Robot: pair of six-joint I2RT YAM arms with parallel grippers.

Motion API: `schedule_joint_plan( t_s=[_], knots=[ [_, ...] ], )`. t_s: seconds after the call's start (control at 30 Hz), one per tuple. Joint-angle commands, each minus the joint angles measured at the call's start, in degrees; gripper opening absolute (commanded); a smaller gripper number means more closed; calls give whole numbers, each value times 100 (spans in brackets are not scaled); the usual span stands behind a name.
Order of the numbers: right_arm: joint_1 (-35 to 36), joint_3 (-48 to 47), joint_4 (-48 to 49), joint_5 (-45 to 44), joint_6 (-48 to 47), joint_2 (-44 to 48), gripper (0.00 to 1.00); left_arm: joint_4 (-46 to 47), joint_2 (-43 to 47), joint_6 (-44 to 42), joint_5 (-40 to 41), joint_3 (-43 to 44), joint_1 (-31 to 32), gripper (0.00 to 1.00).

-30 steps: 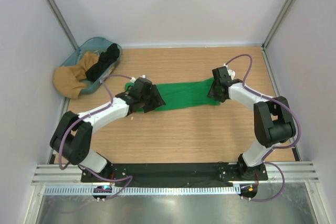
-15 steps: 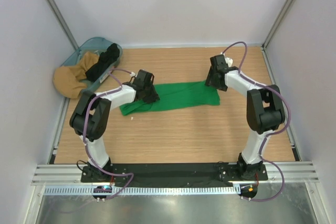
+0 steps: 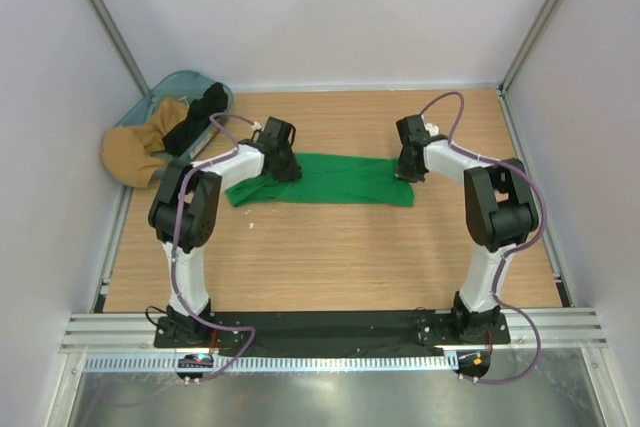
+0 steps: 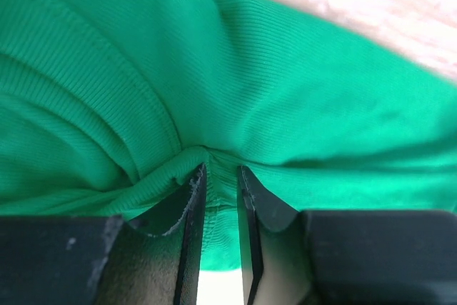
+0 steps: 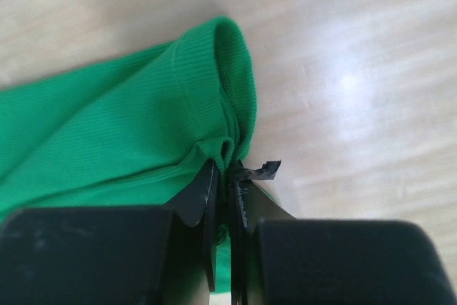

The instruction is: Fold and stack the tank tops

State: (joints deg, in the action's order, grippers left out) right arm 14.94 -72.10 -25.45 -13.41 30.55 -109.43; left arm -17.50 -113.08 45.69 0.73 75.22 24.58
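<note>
Top view: pinched well in from its left end by the left gripper (image 3: 283,164) and at its right end by the right gripper (image 3: 408,169) — the green tank top (image 3: 330,180), laid on the table (image 3: 330,257) as a long band between them. Well apart from the left gripper, out past its outer side, a blue basket (image 3: 182,78) with the black tank top (image 3: 200,117) draped over its rim and a tan cloth (image 3: 135,155) spilling out.

Left wrist view: left gripper (image 4: 218,191) narrowed onto a raised ridge of the green tank top (image 4: 285,91), ribbed cloth gathered between the tips and spreading ahead of them.

Right wrist view: right gripper (image 5: 223,183) almost pressed together, nipping the rolled edge of the green tank top (image 5: 107,126) — cloth ahead and on the picture's left of the fingers, bare table (image 5: 343,69) on the right.
</note>
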Motion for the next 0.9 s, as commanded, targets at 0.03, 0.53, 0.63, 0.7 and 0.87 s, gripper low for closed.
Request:
schedule_joint_plan(
  t_s=[0.03,0.53,0.63,0.7,0.87],
  knots=[
    [307,854,-398,40,398,746,4,-254,-485,-411,200,607,-32,24],
    [3831,2569,-618,541,2324,3039,41,-255,-1068,-1317,-776,1839,627,32],
    [3999,2587,-732,524,2272,3496,52,-237,-787,-1580,-767,1707,627,44],
    [3999,2490,-960,419,2054,3647,56,-245,-507,-1764,-838,1663,627,54],
    [3938,1885,-1559,-179,1499,3587,56,-263,224,-1845,-978,1356,627,66]
  ],
)
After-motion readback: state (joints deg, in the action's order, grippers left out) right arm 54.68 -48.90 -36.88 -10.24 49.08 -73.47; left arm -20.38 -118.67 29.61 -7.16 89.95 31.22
